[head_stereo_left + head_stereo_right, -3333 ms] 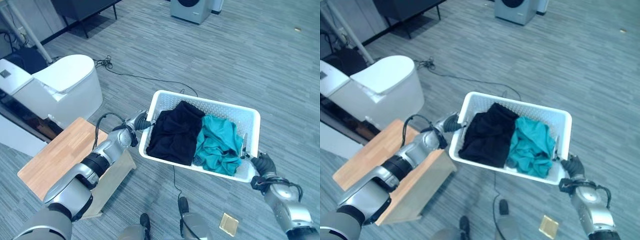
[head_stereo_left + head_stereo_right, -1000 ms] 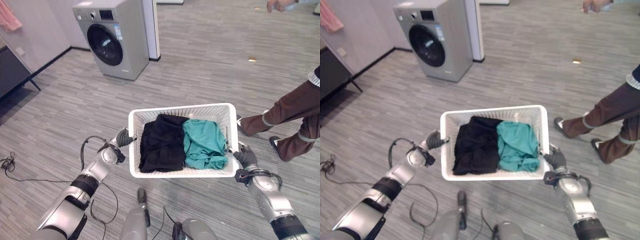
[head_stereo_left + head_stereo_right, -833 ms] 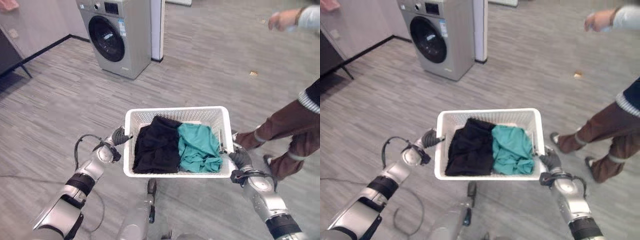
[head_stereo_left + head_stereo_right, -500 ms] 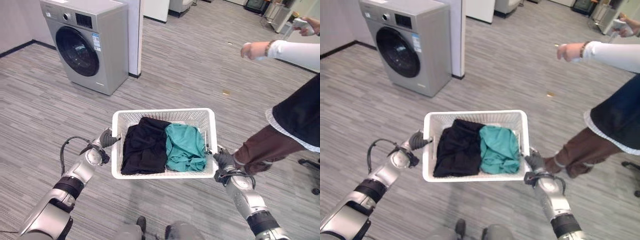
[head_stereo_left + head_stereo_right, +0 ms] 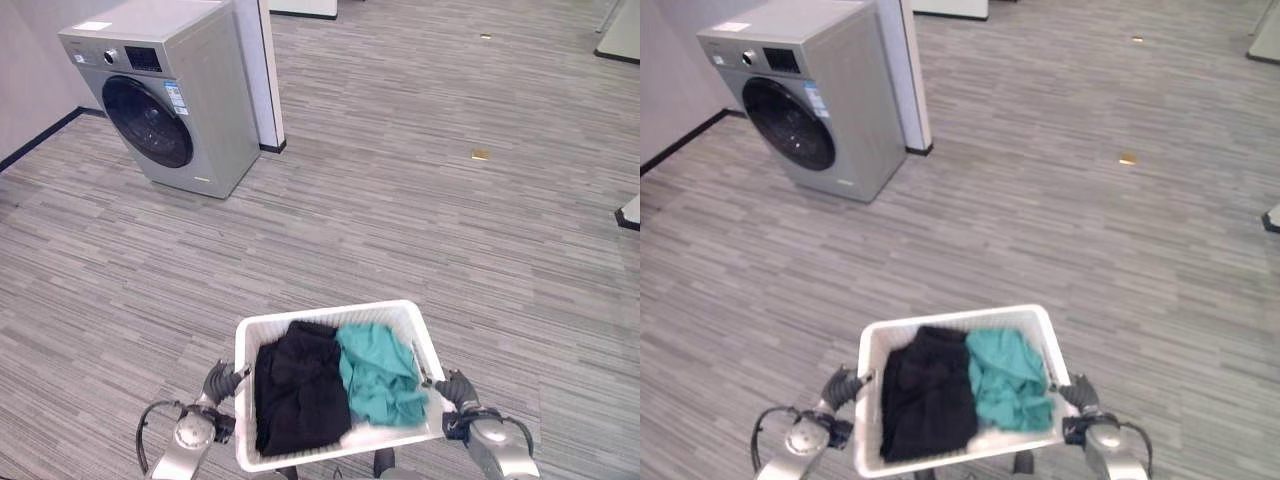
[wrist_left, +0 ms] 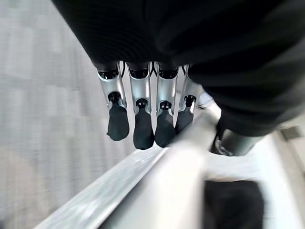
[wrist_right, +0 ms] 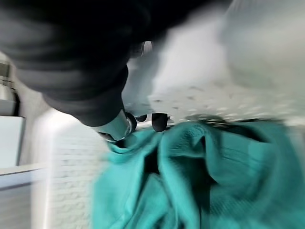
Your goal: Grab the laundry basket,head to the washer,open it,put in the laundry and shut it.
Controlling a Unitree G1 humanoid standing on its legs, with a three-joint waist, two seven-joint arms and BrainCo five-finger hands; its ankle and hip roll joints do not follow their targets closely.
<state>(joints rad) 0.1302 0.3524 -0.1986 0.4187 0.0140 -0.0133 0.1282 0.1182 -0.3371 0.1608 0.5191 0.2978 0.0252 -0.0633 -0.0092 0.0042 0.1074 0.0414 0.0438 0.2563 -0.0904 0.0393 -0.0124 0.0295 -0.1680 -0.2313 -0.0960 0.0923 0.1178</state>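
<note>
Laundry basket (image 5: 330, 455): white perforated plastic, carried off the floor between both hands, low in the left eye view. Black garment (image 5: 297, 392) fills its left half, teal garment (image 5: 377, 372) the right half, both heaped below the rim. Left hand (image 5: 222, 381) sits at the left short edge, right hand (image 5: 456, 390) at the right short edge. Washer (image 5: 172, 95) stands well ahead to the left, door shut.

Right eye view: same layout; basket level, nothing hanging over the rim.

Left wrist view: left hand's fingers (image 6: 143, 129) curl down over the basket's rim (image 6: 157, 183), thumb on the other side. Reads as clasped on the rim.

Right wrist view: dark fingertips hook over the perforated wall just above the teal cloth (image 7: 190, 176); right hand clasped on the basket.

Judgement: load is light and soft; the clothes will slump and bunch when lifted, so pinch a fold. Basket is stiff but thin-walled and smooth, likely to flex or slip if tilted. The rim at the two short edges is the sound hold.
</note>
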